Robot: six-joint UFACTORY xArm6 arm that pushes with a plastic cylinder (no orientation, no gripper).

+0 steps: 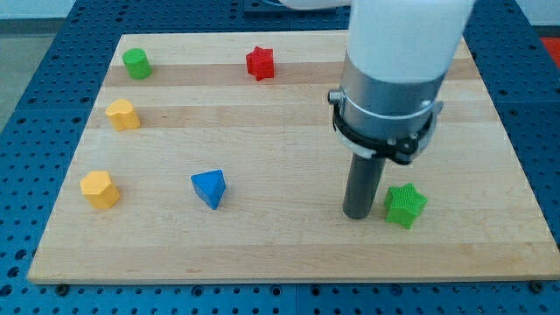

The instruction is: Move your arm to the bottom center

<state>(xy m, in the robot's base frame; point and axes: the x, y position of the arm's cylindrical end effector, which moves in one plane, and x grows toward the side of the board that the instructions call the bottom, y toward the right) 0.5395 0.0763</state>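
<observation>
My tip (357, 215) rests on the wooden board (289, 254), just to the view's left of the green star block (405, 206), close beside it and possibly touching; the narrow gap cannot be read for certain. There are no fingers here to be spread or pressed together: the arm ends in a plain dark rod, which grips nothing. It stands to the view's right of the board's middle and somewhat above the lower edge, so I judge the bottom centre is not yet reached. To do the step well, I would slide toward the view's lower left, away from the green star block, so that block is not dragged along; the path that way looks free of other blocks. The rod is smooth, matt and dark, below a grey metal collar and a white casing. The green star block looks like smooth plastic. Well to its left lies the blue block (209, 188), roughly triangular; further left are two yellow blocks, one lower (100, 189) and one upper (122, 115), both chunky. Far above and left of the green star block sit a red star block (260, 63) and a green cylinder-like block (136, 63). The board is pale planked wood on a blue perforated table (26, 105).
</observation>
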